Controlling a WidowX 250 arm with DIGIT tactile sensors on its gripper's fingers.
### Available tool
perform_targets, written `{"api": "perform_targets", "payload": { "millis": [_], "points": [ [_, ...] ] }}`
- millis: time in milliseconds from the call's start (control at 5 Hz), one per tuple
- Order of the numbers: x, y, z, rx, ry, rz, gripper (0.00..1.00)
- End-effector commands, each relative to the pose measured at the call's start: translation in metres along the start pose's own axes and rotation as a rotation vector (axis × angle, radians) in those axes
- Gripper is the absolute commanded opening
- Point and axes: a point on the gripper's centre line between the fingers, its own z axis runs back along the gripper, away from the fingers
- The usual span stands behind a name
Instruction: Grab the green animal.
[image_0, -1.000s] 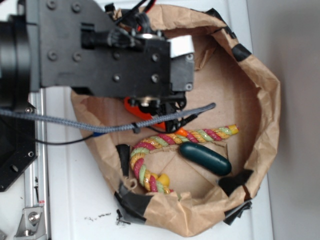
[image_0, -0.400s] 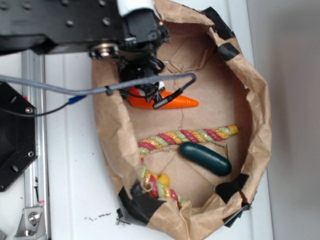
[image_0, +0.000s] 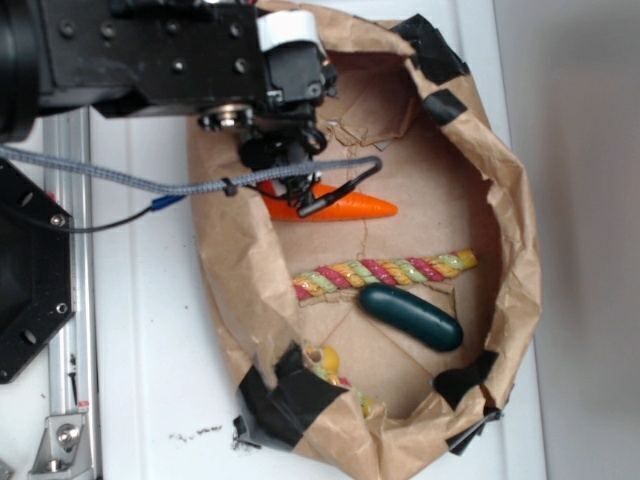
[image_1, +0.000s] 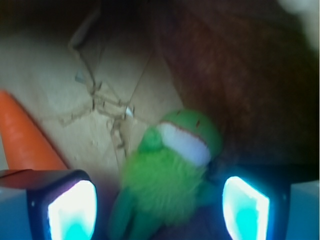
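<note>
A white table (image_0: 140, 330) carries 1 taped brown paper bag (image_0: 520, 260).

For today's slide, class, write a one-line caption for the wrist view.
Open claw straddles the fuzzy green animal on brown paper, an orange carrot at left.

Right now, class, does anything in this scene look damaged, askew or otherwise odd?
Yes. The brown paper bag holding the toys is crumpled and patched with black tape, and its floor shows torn, cracked creases. The green animal lies tilted against the bag wall, between the open gripper fingers.
</note>
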Motion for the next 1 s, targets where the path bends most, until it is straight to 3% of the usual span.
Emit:
{"api": "perform_targets", "payload": {
  "millis": [0, 600, 800],
  "points": [
    [0.004, -0.002, -0.038, -0.149, 0.114, -0.150, 1.00],
    [0.011, -0.017, -0.035, -0.079, 0.084, -0.217, 1.00],
    [0.009, -0.016, -0.034, -0.078, 0.076, -0.195, 0.00]
  ]
}}
